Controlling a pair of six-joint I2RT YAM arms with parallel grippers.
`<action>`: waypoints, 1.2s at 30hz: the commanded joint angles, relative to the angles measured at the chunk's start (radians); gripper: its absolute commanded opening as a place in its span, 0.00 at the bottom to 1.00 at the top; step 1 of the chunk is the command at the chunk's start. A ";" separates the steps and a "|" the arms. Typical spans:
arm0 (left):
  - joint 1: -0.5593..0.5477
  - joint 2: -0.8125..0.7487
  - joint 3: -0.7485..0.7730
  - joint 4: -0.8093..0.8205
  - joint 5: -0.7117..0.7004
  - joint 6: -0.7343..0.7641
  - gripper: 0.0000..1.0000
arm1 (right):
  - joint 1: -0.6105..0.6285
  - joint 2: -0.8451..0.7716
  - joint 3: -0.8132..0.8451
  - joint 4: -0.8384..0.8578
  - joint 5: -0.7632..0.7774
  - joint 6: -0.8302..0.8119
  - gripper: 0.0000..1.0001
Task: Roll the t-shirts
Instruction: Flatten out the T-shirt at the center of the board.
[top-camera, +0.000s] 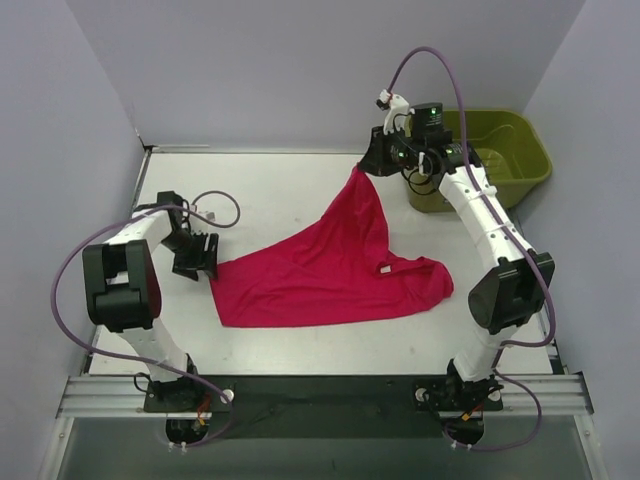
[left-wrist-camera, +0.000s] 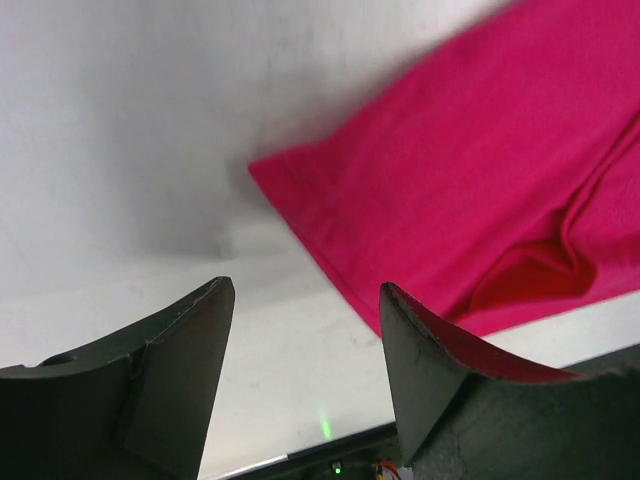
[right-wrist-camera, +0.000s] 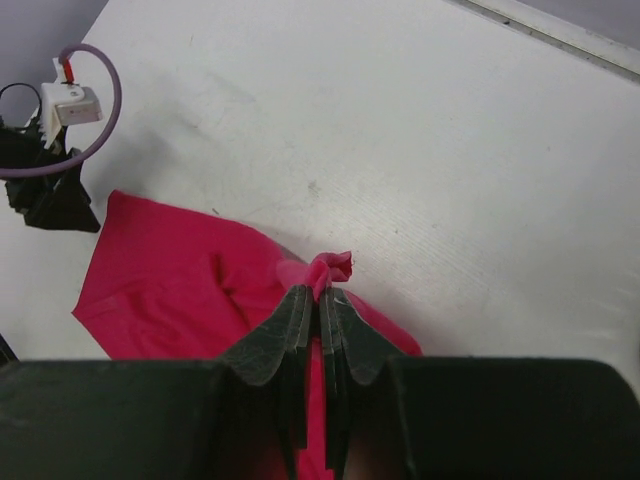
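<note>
Starting at the left wall, the left gripper (top-camera: 197, 256) hung low over the table (top-camera: 250, 190), jaws spread with only bare tabletop showing between them. Just ahead of its fingers (left-wrist-camera: 180, 350) lay the left corner of the magenta-red t-shirt (top-camera: 330, 275), hem edge clean and flat in the left wrist view (whether the right-hand finger actually brushed the cloth, I could not tell).

Moving along, the shirt spread across the middle of the table as a rough triangle. Its near edge ran fairly straight, with a strip of white table between it and the table's front edge. The white neck label (top-camera: 383, 268) showed towards the right, where the fabric bunched into a rounded lobe.

Plenty of bare surface lay open at the far left, behind the shirt's sloping edge.

Further right and further back, the cloth rose to a narrow peak, and there the right gripper (top-camera: 372, 160) had its jaws pressed together on a small twist of fabric, the tuft poking out past the tips in the right wrist view.

Last, the olive-green tub (top-camera: 528, 140) stood in the far right corner, just beside that arm.
</note>
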 joint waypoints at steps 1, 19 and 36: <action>-0.038 0.092 0.096 0.112 -0.014 -0.036 0.70 | 0.010 -0.031 0.009 -0.022 -0.018 -0.013 0.00; -0.075 0.211 0.191 0.015 -0.014 -0.009 0.00 | -0.007 -0.002 0.016 -0.039 0.034 -0.041 0.00; -0.055 -0.329 0.655 0.088 -0.058 0.109 0.00 | -0.096 -0.083 0.340 0.019 0.120 -0.265 0.00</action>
